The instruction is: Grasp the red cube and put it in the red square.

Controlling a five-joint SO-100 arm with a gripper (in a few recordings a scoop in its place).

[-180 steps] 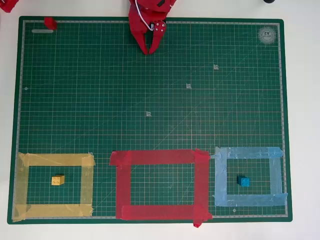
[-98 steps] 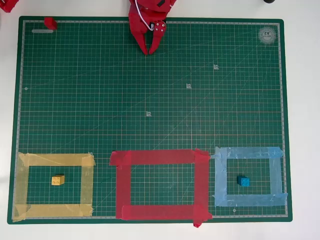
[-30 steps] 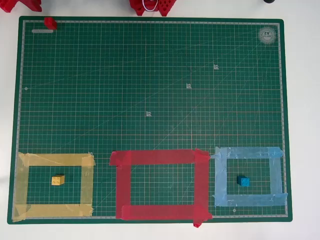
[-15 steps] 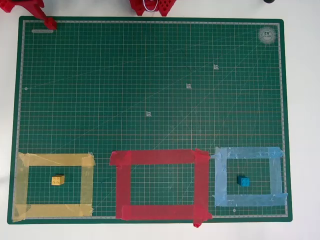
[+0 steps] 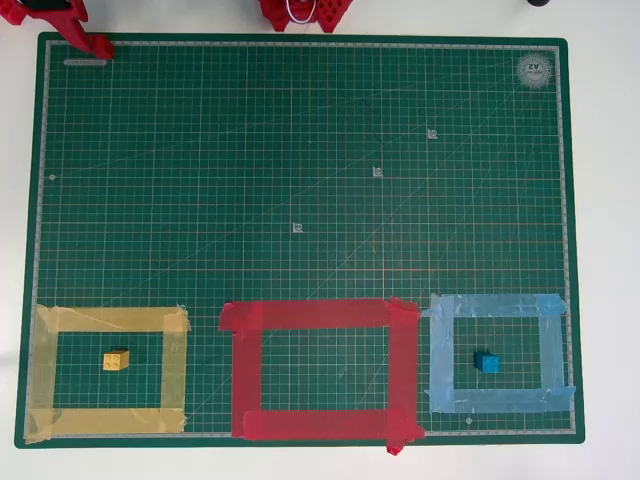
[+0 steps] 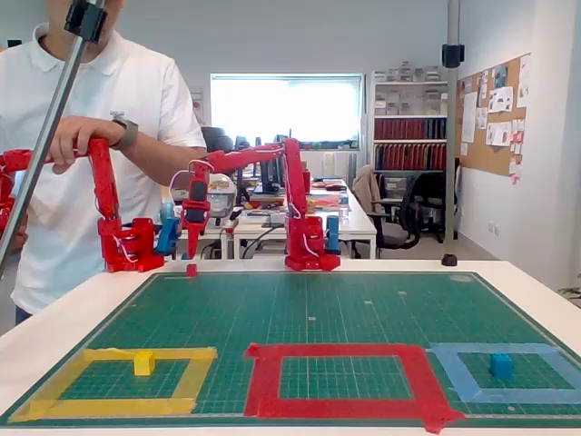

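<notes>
Overhead view: the gripper (image 5: 97, 45) hangs over the mat's (image 5: 300, 150) top left corner, hiding the red cube; jaw spread cannot be told. The red square (image 5: 320, 369) sits at the bottom edge.

Fixed view: the gripper (image 6: 192, 247) points down just above the red cube (image 6: 192, 270) at the mat's far left corner.

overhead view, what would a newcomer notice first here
Three tape squares line the near edge of the green cutting mat: yellow tape square at the left, the red square in the middle, light-blue tape square at the right. The yellow cube and blue cube sit inside theirs. The red cube lies at the far left corner, the pincer poised above it.
</notes>
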